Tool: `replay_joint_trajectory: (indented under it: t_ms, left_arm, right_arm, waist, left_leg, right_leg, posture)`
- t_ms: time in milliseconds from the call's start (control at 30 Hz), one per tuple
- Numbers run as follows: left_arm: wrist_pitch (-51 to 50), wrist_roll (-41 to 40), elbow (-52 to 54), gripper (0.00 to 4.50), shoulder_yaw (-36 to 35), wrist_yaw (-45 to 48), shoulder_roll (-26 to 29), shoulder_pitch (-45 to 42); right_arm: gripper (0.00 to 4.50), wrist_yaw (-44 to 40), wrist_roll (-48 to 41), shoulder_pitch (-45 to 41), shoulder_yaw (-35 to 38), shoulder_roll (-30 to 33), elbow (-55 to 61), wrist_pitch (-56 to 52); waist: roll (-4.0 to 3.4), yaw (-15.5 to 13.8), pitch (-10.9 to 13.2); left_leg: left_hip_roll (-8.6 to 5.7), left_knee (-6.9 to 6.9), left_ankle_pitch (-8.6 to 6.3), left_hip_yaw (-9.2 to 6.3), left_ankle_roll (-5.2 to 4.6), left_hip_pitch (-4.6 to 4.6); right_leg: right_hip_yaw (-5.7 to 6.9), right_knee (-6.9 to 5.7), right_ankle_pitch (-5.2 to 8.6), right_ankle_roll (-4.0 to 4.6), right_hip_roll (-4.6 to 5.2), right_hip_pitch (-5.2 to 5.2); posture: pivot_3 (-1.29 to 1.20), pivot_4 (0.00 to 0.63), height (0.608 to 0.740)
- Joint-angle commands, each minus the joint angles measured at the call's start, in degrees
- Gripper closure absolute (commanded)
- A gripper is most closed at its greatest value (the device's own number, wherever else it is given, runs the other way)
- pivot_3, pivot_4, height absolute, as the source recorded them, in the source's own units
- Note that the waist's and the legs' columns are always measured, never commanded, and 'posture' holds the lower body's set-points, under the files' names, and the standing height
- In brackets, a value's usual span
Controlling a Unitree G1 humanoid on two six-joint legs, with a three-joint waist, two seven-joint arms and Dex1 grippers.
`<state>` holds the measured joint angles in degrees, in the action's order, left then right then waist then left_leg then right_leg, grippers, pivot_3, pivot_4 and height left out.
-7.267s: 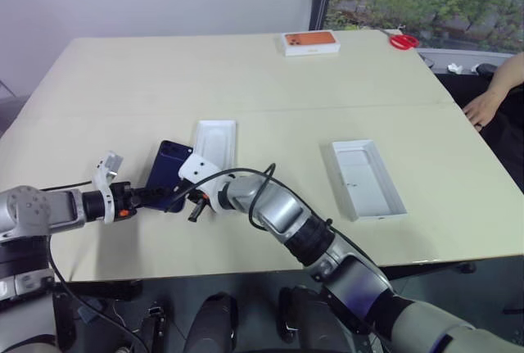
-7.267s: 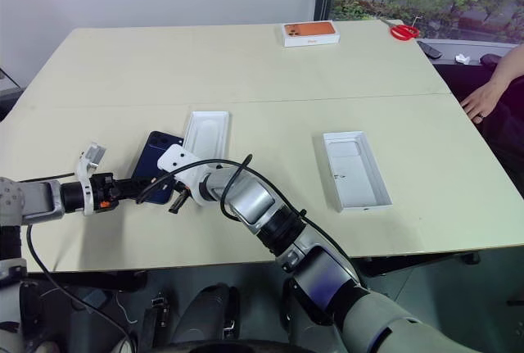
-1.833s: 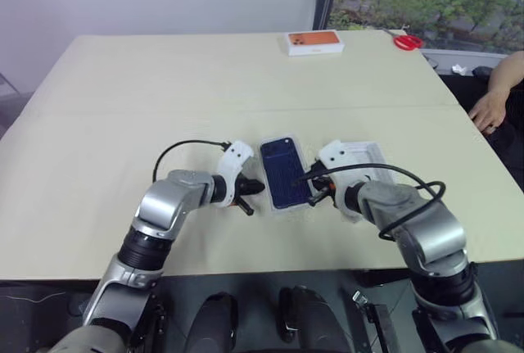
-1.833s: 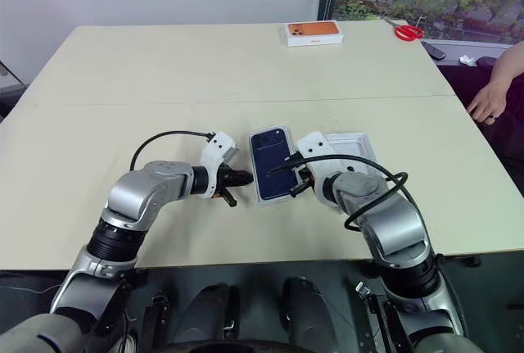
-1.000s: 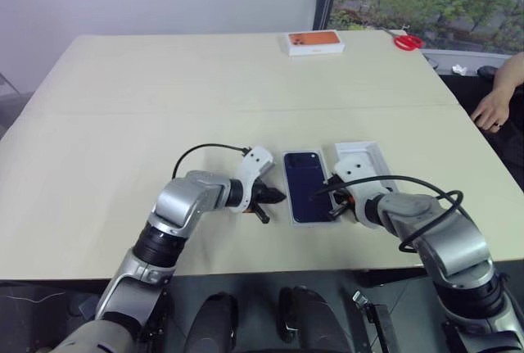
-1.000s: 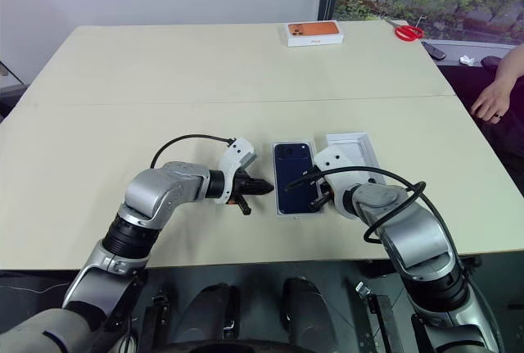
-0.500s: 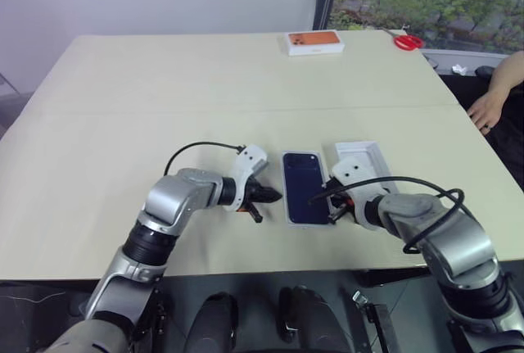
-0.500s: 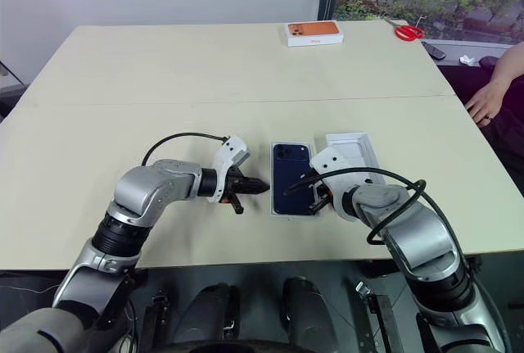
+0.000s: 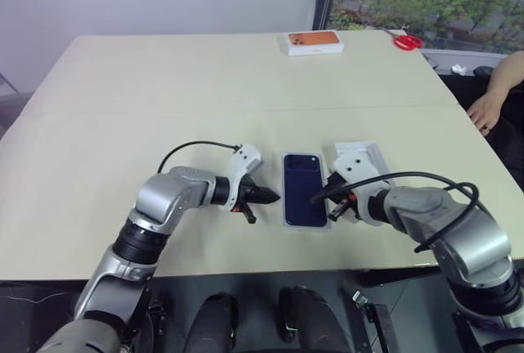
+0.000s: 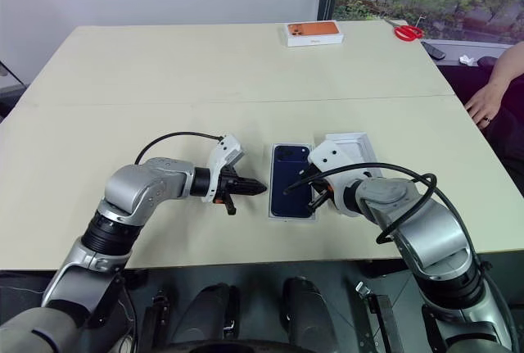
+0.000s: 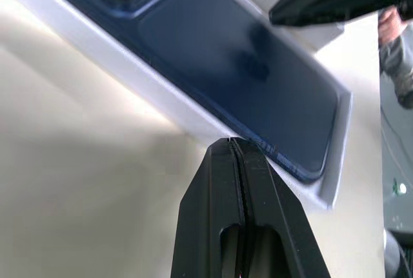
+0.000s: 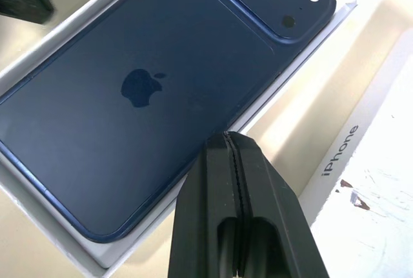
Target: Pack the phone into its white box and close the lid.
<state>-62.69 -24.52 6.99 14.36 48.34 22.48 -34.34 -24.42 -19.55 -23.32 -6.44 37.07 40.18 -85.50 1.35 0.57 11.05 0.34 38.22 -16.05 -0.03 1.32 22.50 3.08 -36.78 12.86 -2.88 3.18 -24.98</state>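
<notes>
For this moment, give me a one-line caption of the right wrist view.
Shut black fingers above the slim navy-blue phone lying in its shallow white cardboard box.

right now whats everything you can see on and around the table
phone: 1, dark navy, lying back up in the white box
white box: 1, white, near table edge between the claws
lid: 1, white, lying open side up just right of the box
orange-picture box: 1, white and orange, far side of table
scissors: 1, red, far right corner
table: 1, cream
person's hand: 1, right edge
left claw: shut, left of the box
right claw: shut, over the phone's right edge
</notes>
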Motion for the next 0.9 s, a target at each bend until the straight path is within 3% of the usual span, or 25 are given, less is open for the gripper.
replay_joint_trajectory:
  t_ms: [33, 300, 567, 667, 767, 900]
  left_arm:
    - [1.2, -1.4, 1.4, 4.47, -0.8, 0.4, 0.2, -1.1]
    - [2.5, -2.1, 1.4, 4.47, -1.9, 1.6, 2.2, -0.8]
    - [12.1, 0.0, -0.4, 4.47, -1.7, 6.5, 9.2, 0.6]
    - [19.8, 1.2, -1.9, 4.50, -2.3, 11.5, 12.9, 2.1]
    - [25.6, 1.3, -2.5, 4.50, -2.5, 15.9, 15.0, 3.1]
    - [32.9, 1.4, -2.9, 4.50, -2.4, 22.4, 17.2, 4.5]
  right_arm:
    - [4.50, 0.6, -0.2, -0.7, 0.6, -0.2, 1.0, 1.4]
    - [4.50, 0.7, -0.8, -1.6, 3.0, 0.0, 1.1, 1.0]
    - [4.50, 0.7, -2.8, -3.8, 9.7, -3.3, 1.3, -4.8]
    - [3.71, 1.6, -4.2, -3.0, 12.8, -4.4, 0.5, -6.9]
    - [2.29, 4.4, -4.8, -2.7, 14.4, -5.2, -0.5, -7.0]
    - [2.29, 8.1, -6.7, -3.2, 16.1, -6.8, -2.0, -7.0]
  waist:
    - [0.00, 0.0, 0.0]
    - [0.00, 0.1, 0.0]
    - [0.00, 0.0, 0.0]
    - [-0.01, 0.1, 0.0]
    - [-0.01, 0.0, 0.0]
    - [-0.01, 0.0, 0.0]
  left_leg:
    - [0.00, 0.00, 0.00, 0.00, 0.00, 0.00]
    - [0.01, 0.00, 0.00, 0.00, 0.00, 0.00]
    - [0.02, 0.00, 0.00, 0.00, 0.00, -0.01]
    - [0.02, 0.00, 0.00, 0.01, 0.00, -0.01]
    - [0.03, -0.01, 0.00, 0.02, 0.00, -0.01]
    - [0.02, -0.01, 0.00, 0.04, 0.00, 0.00]
  right_leg:
    - [0.00, 0.00, 0.00, 0.00, 0.00, 0.00]
    - [-0.01, -0.01, 0.00, 0.00, -0.01, 0.00]
    - [-0.01, 0.00, 0.00, 0.01, -0.01, 0.00]
    - [-0.01, 0.00, 0.00, 0.01, -0.01, 0.00]
    - [-0.01, 0.00, 0.00, 0.02, -0.01, -0.01]
    - [-0.01, 0.03, 0.00, 0.02, 0.01, 0.00]
  posture:
    - [0.00, 0.150, 0.740]
    - [0.00, 0.150, 0.740]
    - [0.00, 0.150, 0.740]
    - [0.00, 0.150, 0.740]
    - [0.00, 0.150, 0.740]
    - [0.00, 0.150, 0.740]
